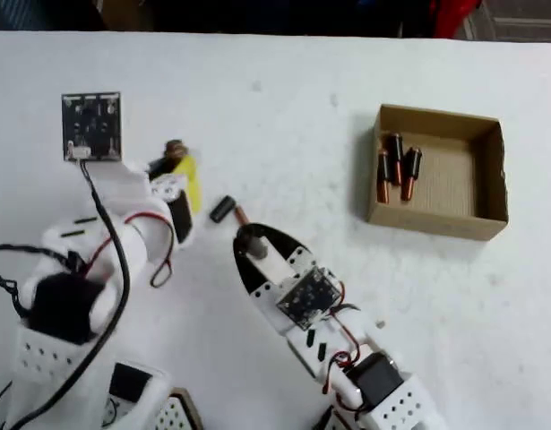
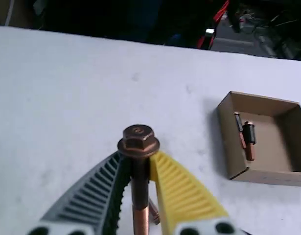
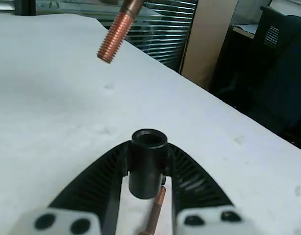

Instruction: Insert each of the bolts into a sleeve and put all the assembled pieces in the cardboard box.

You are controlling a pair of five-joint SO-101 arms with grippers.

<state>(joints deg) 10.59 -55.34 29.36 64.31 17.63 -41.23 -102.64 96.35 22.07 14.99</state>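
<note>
I'm gripping a bolt (image 2: 138, 139) in the left hand (image 2: 139, 159) and a sleeve (image 3: 148, 169) in the right hand (image 3: 148, 149), both above the tabletop (image 1: 302, 107). I'm judging this the insertion step: the thread tip needs aligning with the bore. Three assembled pieces (image 1: 396, 166) are lying in the box (image 1: 436, 219).

The copper bolt's (image 3: 116, 35) head was cut off at the right wrist view's edge. A second bolt (image 3: 158, 204) lay mostly in view below the black sleeve (image 3: 148, 164).
</note>
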